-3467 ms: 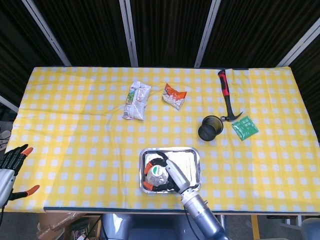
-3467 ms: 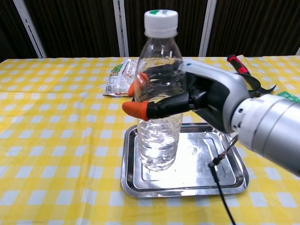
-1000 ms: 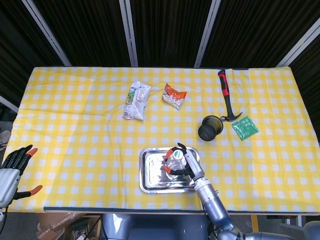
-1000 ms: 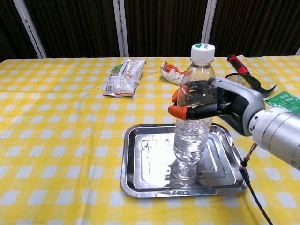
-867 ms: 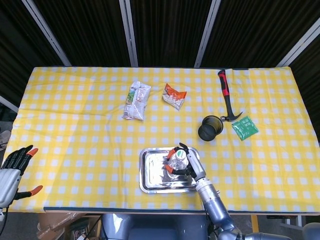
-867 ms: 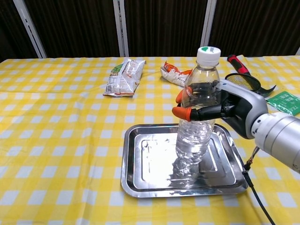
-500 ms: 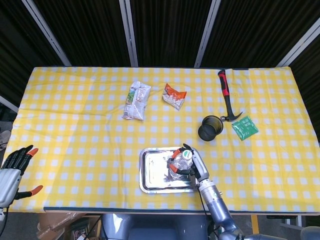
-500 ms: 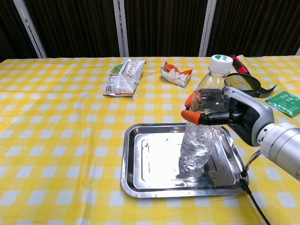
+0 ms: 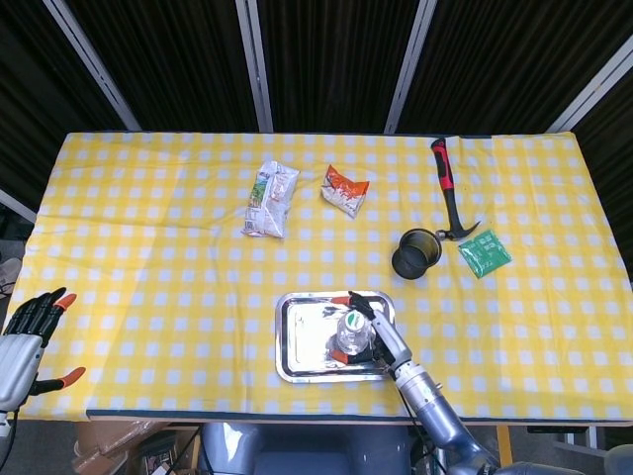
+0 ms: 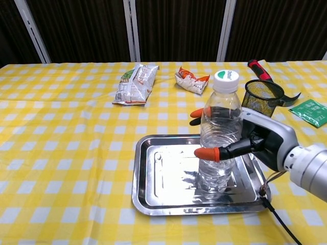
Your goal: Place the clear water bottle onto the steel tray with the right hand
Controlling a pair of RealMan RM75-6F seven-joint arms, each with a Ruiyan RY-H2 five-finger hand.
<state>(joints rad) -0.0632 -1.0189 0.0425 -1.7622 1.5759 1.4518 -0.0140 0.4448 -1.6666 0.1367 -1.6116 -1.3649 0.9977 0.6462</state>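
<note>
The clear water bottle with a white cap stands upright on the right half of the steel tray, near the table's front edge. From above, the bottle shows its cap over the tray. My right hand sits just right of the bottle, its orange-tipped fingers spread apart in front of and behind it, no longer wrapped tight. In the head view the right hand lies at the tray's right rim. My left hand hangs off the table's left front corner, fingers apart and empty.
Two snack bags lie behind the tray. A black mesh cup stands close behind my right hand. A red-handled hammer and a green packet lie at the far right.
The bottle came down from the air, moved to the tray's right half, and went from tilted to upright on the tray. My right hand's fingers have spread away from it.
</note>
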